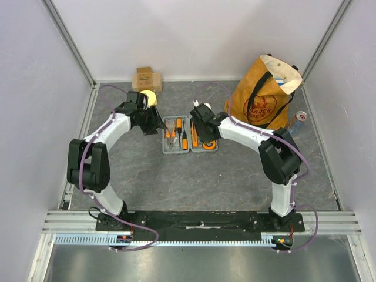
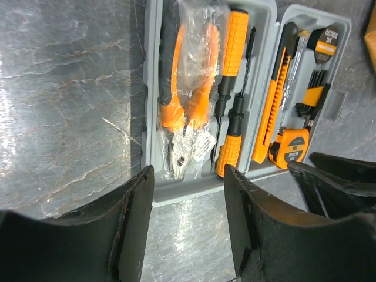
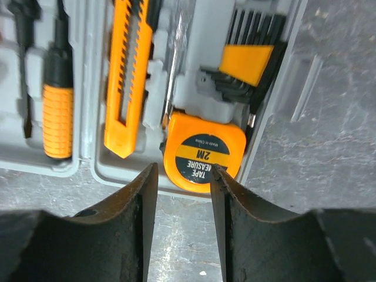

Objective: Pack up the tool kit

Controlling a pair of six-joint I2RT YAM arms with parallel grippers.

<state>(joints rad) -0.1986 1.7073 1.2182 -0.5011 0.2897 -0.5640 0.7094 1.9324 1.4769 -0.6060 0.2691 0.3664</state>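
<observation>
The grey tool kit case lies open and flat at the table's middle. Its left half holds bagged orange pliers and two screwdrivers. Its right half holds a utility knife, a tape measure and hex keys. My left gripper is open and empty, just off the case's near left edge. My right gripper is open and empty, its fingertips at the case's edge by the tape measure. In the top view the left gripper is at the case's left edge and the right gripper is over its right half.
An orange-brown tote bag stands at the back right, with a small can beside it. A tan cardboard box and a yellow roll sit at the back, behind the left arm.
</observation>
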